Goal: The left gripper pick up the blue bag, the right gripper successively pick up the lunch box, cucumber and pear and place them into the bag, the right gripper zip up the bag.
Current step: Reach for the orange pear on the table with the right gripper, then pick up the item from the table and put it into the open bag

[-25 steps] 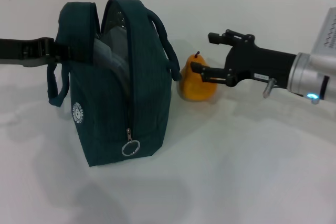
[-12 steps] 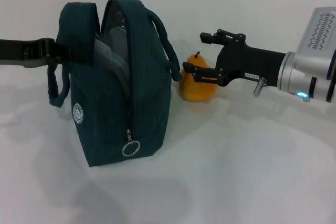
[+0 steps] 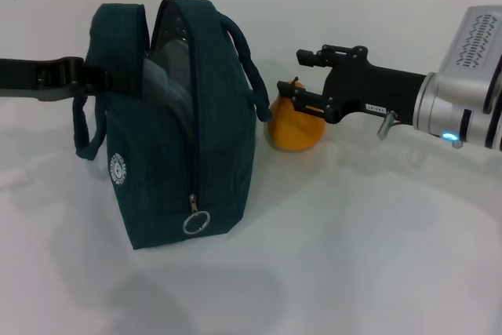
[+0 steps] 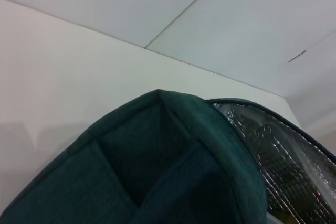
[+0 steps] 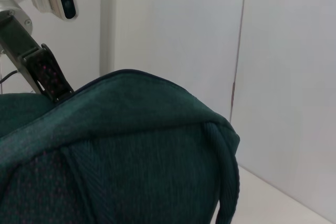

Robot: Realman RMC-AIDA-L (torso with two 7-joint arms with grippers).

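The blue bag stands upright on the table with its top zip open, showing silver lining and a pale clear shape, apparently the lunch box. My left gripper is shut on the bag's left side; one of its fingers shows in the right wrist view against the bag. The yellow-orange pear sits just right of the bag. My right gripper is open, its fingers on either side of the pear's top. The cucumber is out of view.
The white table stretches out in front and to the right of the bag. A loop handle hangs on the bag's right side, close to the pear. The zip-pull ring dangles low on the bag's front.
My right gripper has moved slightly left, so its open fingers now straddle the pear's top. The bag, pear and left arm have stayed put.
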